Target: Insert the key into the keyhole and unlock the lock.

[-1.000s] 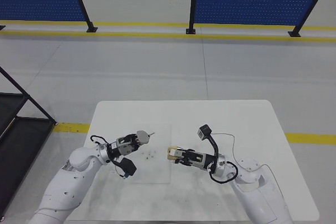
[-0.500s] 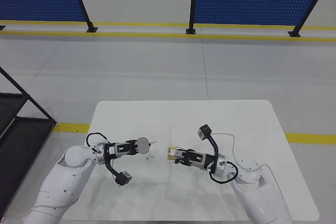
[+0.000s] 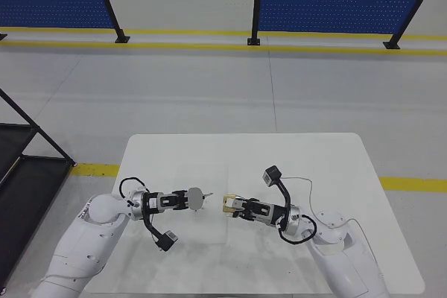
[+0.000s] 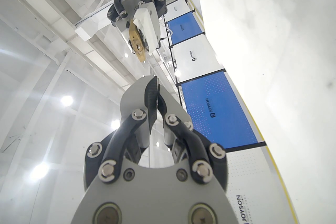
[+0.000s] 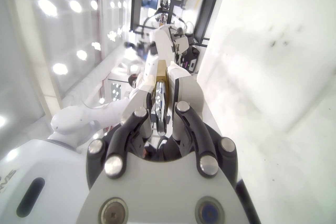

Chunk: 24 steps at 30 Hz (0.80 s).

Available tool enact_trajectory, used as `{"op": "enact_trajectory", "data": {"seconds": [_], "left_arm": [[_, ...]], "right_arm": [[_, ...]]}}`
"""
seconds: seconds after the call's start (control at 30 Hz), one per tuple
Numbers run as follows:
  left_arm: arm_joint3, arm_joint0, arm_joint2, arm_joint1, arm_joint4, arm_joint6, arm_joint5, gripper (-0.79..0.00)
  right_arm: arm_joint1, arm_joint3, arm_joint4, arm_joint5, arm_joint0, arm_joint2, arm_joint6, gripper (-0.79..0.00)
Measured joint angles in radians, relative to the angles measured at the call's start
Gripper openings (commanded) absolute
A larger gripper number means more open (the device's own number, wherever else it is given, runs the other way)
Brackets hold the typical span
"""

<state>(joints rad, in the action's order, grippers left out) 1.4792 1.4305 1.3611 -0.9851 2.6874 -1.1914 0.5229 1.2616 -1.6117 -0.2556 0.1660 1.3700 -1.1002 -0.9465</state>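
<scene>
Your left pincer (image 3: 200, 197) is swinging level, clamping the key (image 3: 208, 194) and aiming it lengthwise at 3 o'clock. Just beyond its tip, your right pincer (image 3: 235, 205) is gripping the lock (image 3: 227, 202) above the desk (image 3: 320, 156), keyhole facing the key.

a narrow gap is left open between the key (image 3: 207, 195), pinched in the left gripper (image 3: 197, 197), and the lock (image 3: 226, 202), clamped in the right gripper (image 3: 235, 204). both are held off the table (image 3: 320, 156), so room is kept underneath. from the left wrist, the keyhole (image 4: 137, 46) is seen straight past the fingertips, unobstructed. the approach from the right is crowded by a wrist camera (image 3: 272, 176) and its cable (image 3: 302, 180). beyond the table's left edge, a black rack (image 3: 15, 179) is found.
</scene>
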Motion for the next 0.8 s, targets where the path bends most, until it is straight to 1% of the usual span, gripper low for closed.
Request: {"op": "enact_trajectory", "data": {"seconds": [0.1,0.23,0.33,0.43,0.5,0.63,0.8], "left_arm": [[0.020,0.004,-0.002,0.001,-0.007,-0.001,-0.002,-0.785],[0.047,-0.003,0.000,0.012,0.010,-0.093,0.001,-0.785],[0.065,-0.007,0.000,0.020,0.044,-0.121,-0.013,-0.785],[0.074,-0.009,-0.003,0.027,0.036,-0.143,-0.037,-0.785],[0.070,-0.011,-0.007,0.030,0.009,-0.160,-0.055,-0.785],[0.033,-0.036,-0.021,0.033,-0.073,-0.212,-0.107,-0.785],[-0.004,-0.067,-0.039,0.033,-0.094,-0.222,-0.118,-0.785]], "right_arm": [[0.000,0.000,0.000,0.000,0.000,0.000,0.000,-0.785],[0.000,0.000,0.000,0.000,0.000,0.000,0.000,-0.785],[0.000,0.000,0.000,0.000,0.000,0.000,0.000,-0.785],[0.000,0.000,0.000,0.000,0.000,0.000,0.000,-0.785],[0.000,0.000,0.000,0.000,0.000,0.000,0.000,-0.785],[0.000,0.000,0.000,0.000,0.000,0.000,0.000,-0.785],[0.000,0.000,0.000,0.000,0.000,0.000,0.000,-0.785]]}}
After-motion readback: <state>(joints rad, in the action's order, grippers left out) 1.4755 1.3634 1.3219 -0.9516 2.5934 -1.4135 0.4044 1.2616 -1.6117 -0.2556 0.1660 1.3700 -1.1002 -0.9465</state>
